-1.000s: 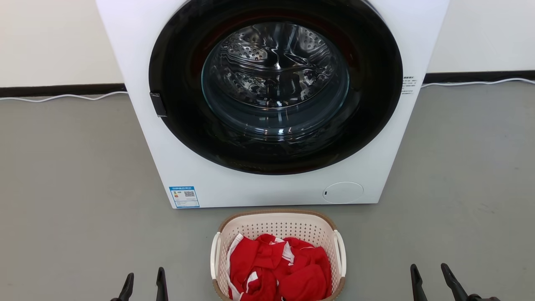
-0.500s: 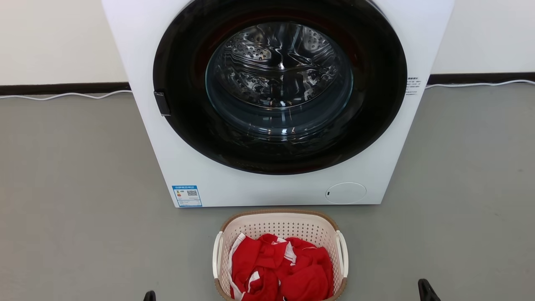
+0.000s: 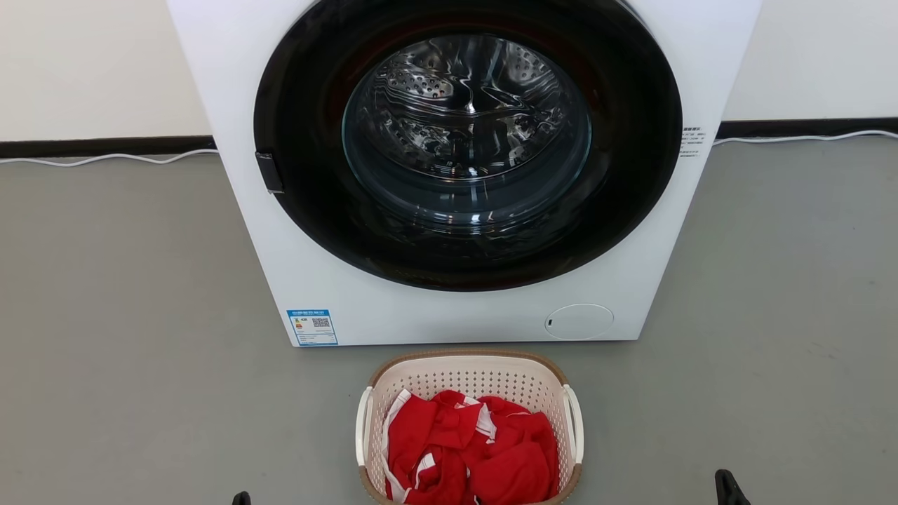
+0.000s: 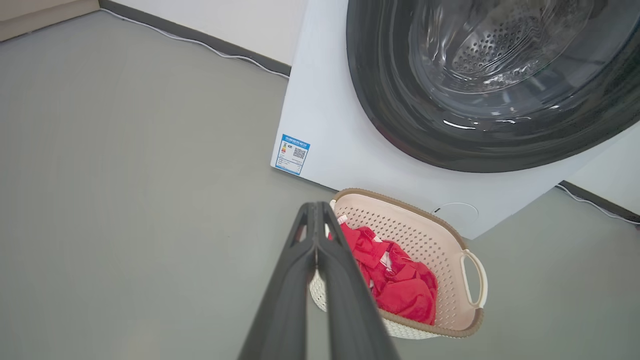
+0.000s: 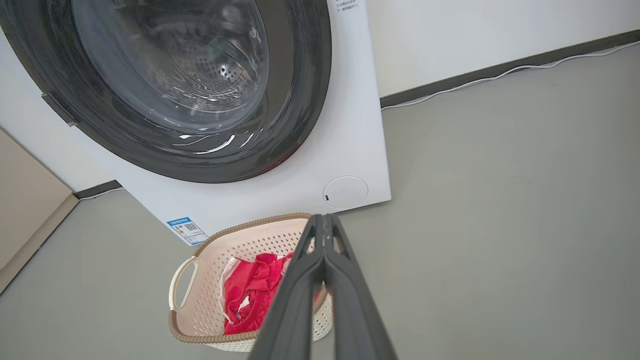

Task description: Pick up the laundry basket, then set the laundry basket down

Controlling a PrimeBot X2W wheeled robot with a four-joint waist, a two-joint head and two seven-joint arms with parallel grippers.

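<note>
Laundry basket sits apart from closed left gripper.

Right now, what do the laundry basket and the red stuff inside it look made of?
The laundry basket: likely moulded plastic, matte cream, with perforated walls and a brown woven-look rim.
The red laundry: soft fabric, judging by its crumpled folds and white trim.

Cream perf. basket, brown-rimmed, w/ red-white clothes.

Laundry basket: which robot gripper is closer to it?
Left, slightly. The left gripper is just left of the laundry basket; the right gripper stands farther off on its right. Neither touches it.
</note>
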